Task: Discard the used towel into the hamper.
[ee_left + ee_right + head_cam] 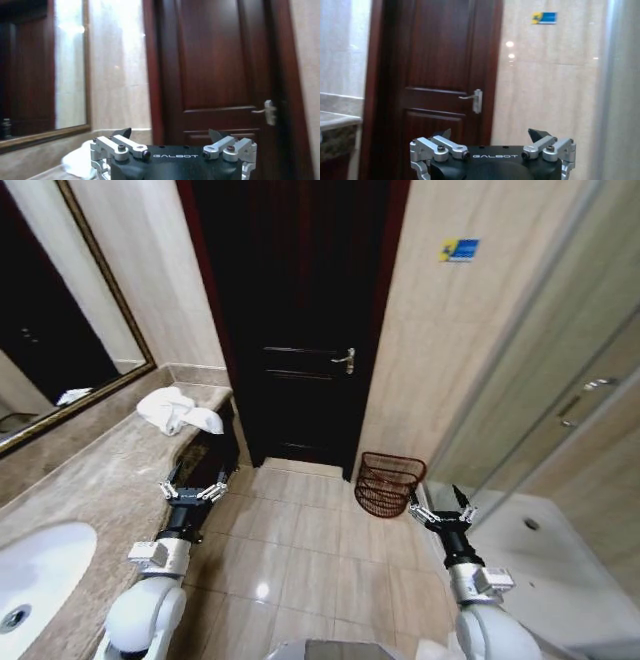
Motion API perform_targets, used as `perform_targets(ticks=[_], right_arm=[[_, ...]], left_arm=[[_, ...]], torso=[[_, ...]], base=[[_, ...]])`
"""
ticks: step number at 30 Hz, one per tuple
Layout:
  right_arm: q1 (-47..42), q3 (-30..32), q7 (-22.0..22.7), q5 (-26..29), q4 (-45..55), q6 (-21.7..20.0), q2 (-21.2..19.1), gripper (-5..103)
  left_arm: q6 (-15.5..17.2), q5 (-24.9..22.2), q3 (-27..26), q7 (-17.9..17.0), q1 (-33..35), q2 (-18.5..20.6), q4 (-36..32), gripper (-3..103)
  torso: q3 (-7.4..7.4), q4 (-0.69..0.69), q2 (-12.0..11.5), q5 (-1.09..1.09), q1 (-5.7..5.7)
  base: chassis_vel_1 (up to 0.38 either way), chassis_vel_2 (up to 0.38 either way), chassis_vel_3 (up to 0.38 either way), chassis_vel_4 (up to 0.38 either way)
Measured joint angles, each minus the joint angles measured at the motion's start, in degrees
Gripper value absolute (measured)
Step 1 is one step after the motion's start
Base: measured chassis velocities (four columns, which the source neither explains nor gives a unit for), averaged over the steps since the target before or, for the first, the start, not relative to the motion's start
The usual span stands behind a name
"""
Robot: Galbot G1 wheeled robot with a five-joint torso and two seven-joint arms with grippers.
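A crumpled white towel [178, 411] lies at the far end of the marble counter [90, 470], near the wall; a part of the towel [80, 161] shows in the left wrist view past the gripper. The hamper [388, 483], a dark red-brown wire basket, stands on the tiled floor against the wall right of the door. My left gripper [195, 478] hangs open beside the counter's edge, short of the towel, holding nothing. My right gripper [441, 504] is open just right of the hamper, empty. Both grippers [170, 132] [490, 132] point toward the door.
A dark wooden door [300, 320] with a metal handle [346, 361] is straight ahead. A framed mirror [60, 330] hangs above the counter, and a white sink [40, 575] sits at its near end. Glass shower panels [560, 400] and a white shower tray [560, 560] stand to the right.
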Motion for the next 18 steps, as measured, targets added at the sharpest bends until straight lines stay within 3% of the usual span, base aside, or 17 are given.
perform_targets(ticks=[13, 18], right_arm=[[-0.6, 0.3, 0.3, 0.1, -0.4, 1.0, 0.0, 100], [-0.9, 0.6, 0.5, 0.4, -0.6, 1.6, 0.0, 100]], left_arm=[[-0.8, 0.4, 0.0, 0.0, 0.3, -0.4, 0.1, 100], [-2.9, 1.4, 0.3, -0.3, 0.0, -0.8, 0.7, 100]], torso=[[0.01, -0.01, 0.0, 0.00, 0.01], [0.00, -0.02, 0.0, -0.02, 0.01]], base=[[-0.064, 0.249, 0.256, -0.068], [-0.131, 0.237, 0.250, -0.138]])
